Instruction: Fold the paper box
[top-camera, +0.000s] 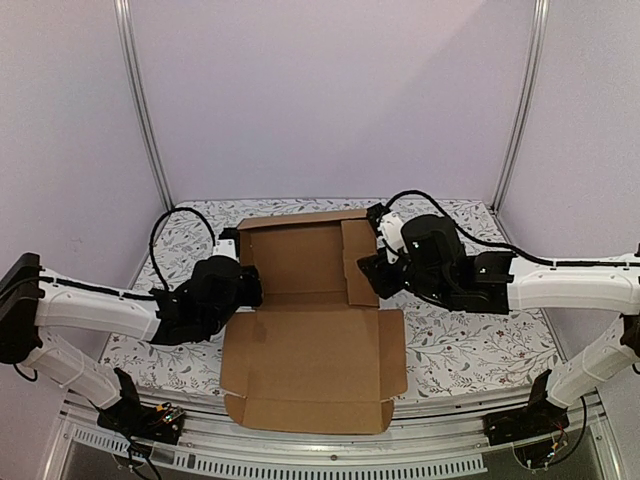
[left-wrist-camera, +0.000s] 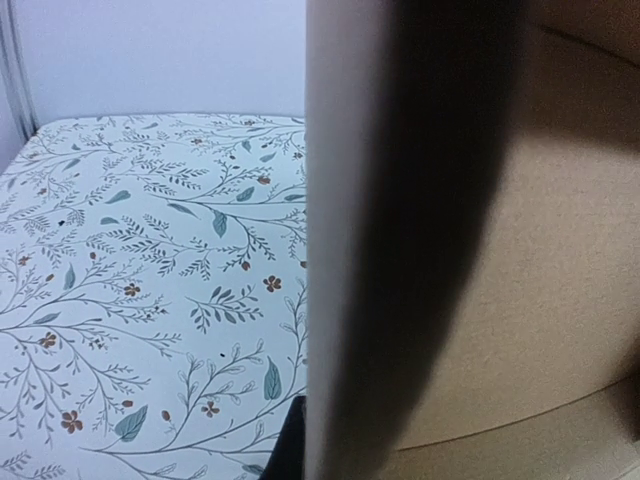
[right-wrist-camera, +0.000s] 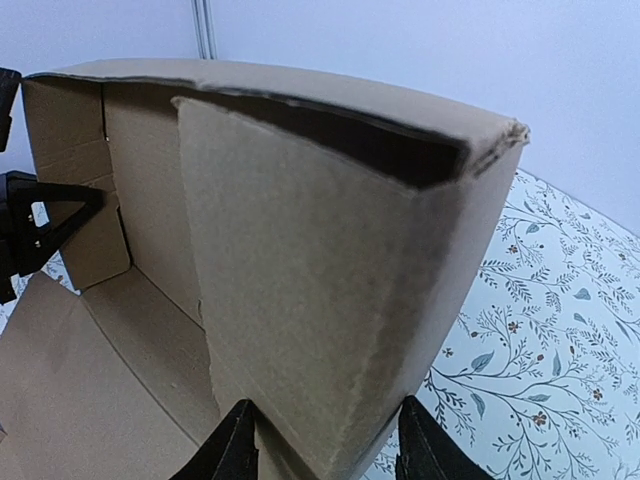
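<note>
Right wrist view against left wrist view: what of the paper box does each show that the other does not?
Only the right wrist: the paper box with its back wall, floor and a doubled right side wall standing between the fingers of the right pincer; whether they press it is unclear. Only the left wrist: one wall's edge, so close that it blurs into a pale and dark band down the middle of the view. Both: brown cardboard and the floral table cover.
</note>
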